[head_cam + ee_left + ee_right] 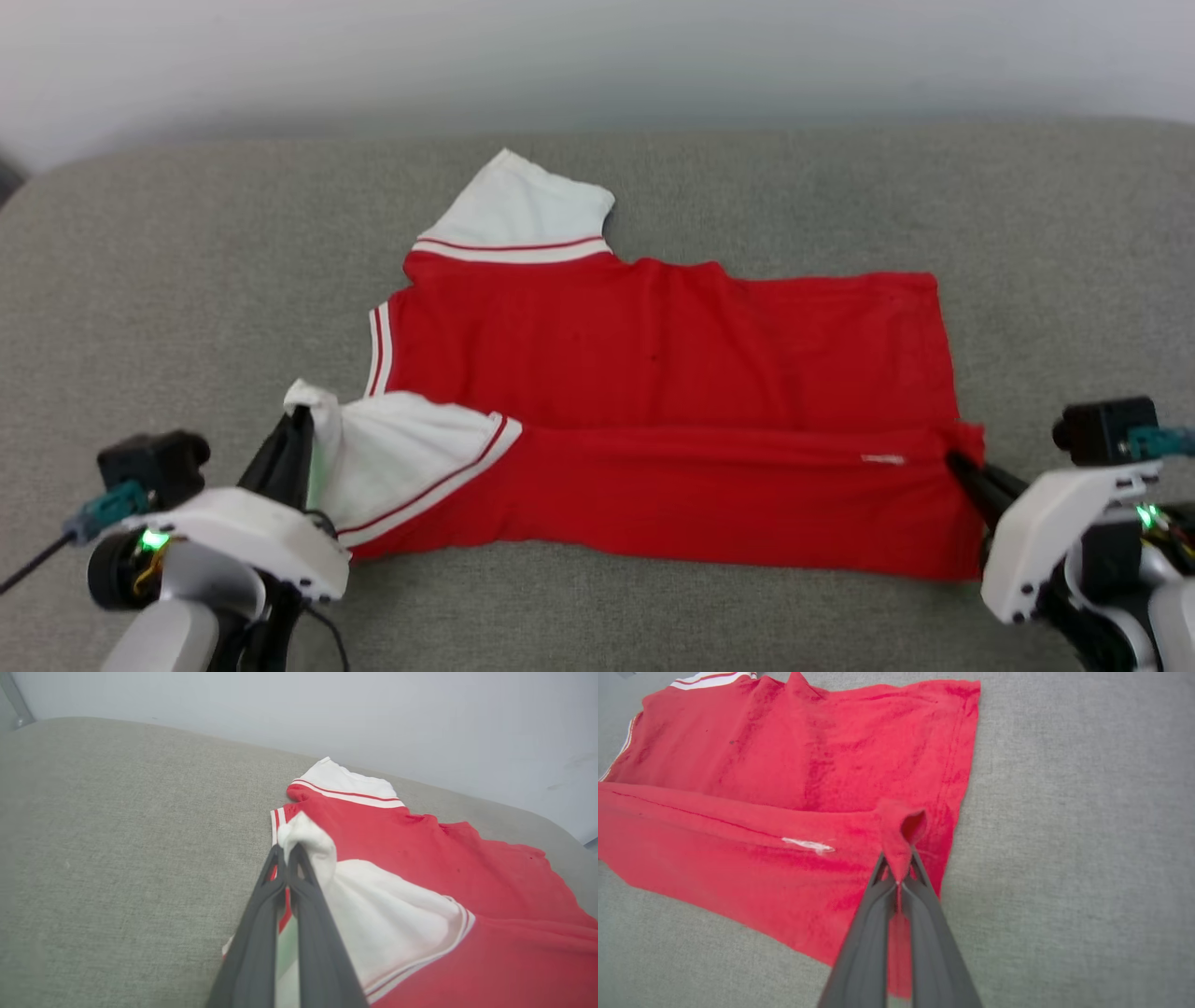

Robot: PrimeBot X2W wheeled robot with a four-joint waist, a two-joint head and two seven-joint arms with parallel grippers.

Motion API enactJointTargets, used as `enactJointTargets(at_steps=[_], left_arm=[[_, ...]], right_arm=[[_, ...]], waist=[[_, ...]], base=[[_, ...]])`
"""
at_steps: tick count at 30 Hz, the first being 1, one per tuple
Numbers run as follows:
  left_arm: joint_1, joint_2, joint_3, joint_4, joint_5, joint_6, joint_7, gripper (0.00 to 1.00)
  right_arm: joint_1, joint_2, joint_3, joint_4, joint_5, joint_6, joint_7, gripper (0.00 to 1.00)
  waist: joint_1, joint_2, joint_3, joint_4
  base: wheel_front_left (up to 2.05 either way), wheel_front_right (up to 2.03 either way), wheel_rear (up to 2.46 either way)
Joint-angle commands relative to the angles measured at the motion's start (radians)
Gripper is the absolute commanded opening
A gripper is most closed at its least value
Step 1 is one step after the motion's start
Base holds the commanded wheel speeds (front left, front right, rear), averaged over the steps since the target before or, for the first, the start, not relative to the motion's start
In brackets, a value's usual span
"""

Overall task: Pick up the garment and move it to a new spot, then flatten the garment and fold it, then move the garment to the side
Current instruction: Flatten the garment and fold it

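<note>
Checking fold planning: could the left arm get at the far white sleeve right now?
Probably not yet: the left gripper is shut on the near sleeve; nothing covers the far sleeve.

The garment (672,373) is soft cloth, matt, with a fine knit texture; body red, sleeves white with striped trim. The support surface (794,187) is covered in grey woven fabric, matt and coarse-grained. Left gripper (287,854) and right gripper (899,868): fingers of dark grey, smooth, matt plastic-like material. Wrist housings (243,532): white smooth plastic, slightly glossy. The wall (597,56) is pale, smooth and matt.
</note>
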Motion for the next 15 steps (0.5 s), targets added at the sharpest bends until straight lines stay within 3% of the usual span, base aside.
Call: enactJointTargets(at_steps=[1,9,10,11,12,13,14,15], left_arm=[[-0.039,-0.007,-0.006,0.031,0.004,-0.014,-0.004,0.00],[-0.147,-0.035,-0.046,0.206,-0.012,-0.083,0.016,0.00],[-0.154,-0.038,-0.051,0.225,-0.014,-0.090,0.019,0.00],[-0.161,-0.040,-0.056,0.247,-0.021,-0.101,0.027,0.04],[-0.167,-0.046,-0.060,0.264,-0.026,-0.109,0.030,0.36],[-0.175,-0.050,-0.065,0.282,-0.026,-0.114,0.032,0.54],[-0.180,-0.054,-0.067,0.298,-0.025,-0.118,0.028,1.00],[-0.184,-0.060,-0.067,0.311,-0.027,-0.122,0.020,1.00]], right_arm=[[-0.046,-0.009,0.013,0.027,-0.007,-0.001,-0.014,0.00],[-0.210,-0.023,0.117,0.206,0.007,-0.001,-0.080,0.00],[-0.222,-0.025,0.127,0.229,0.010,-0.001,-0.093,0.07],[-0.234,-0.027,0.138,0.250,0.010,-0.001,-0.103,0.29],[-0.241,-0.027,0.147,0.271,0.013,-0.001,-0.115,0.57],[-0.243,-0.026,0.158,0.289,0.021,-0.001,-0.128,1.00],[-0.244,-0.029,0.167,0.306,0.025,-0.001,-0.142,1.00],[-0.244,-0.033,0.175,0.315,0.028,-0.001,-0.161,1.00]], waist=[[-0.0002,0.0000,0.057,-0.008],[-0.0002,0.0000,0.122,-0.024],[-0.0002,0.0000,0.124,-0.024],[-0.0002,0.0000,0.124,-0.023],[-0.0002,0.0000,0.122,-0.022],[-0.0002,0.0000,0.119,-0.020],[-0.0002,0.0000,0.115,-0.019],[-0.0002,0.0000,0.107,-0.017]], base=[[0.00,0.00,0.00],[0.00,0.00,0.00],[0.00,0.00,0.00],[0.00,0.00,0.00],[0.00,0.00,0.00],[0.00,0.00,0.00],[0.00,0.00,0.00],[0.00,0.00,0.00]])
